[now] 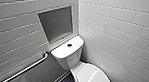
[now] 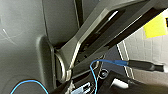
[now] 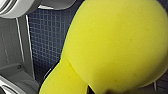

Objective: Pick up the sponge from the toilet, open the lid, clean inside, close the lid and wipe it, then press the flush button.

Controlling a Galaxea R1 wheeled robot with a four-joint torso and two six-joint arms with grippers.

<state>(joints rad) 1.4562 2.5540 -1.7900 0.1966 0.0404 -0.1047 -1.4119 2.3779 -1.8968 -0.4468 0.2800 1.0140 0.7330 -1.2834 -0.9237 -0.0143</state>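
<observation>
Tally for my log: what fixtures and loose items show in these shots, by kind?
Toilet: 1
Flush button: 1
Grab bar: 1
Wall niche: 1
Yellow sponge: 1
Total: 5

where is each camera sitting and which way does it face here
Head: high up, facing forward and down at the toilet, lid closed.
Left wrist: on the left arm, looking along the robot's own dark plate and bar toward pale tiles.
Right wrist: on the right arm, facing the floor, sponge close up.
Shared: head and right wrist both show the floor.
</observation>
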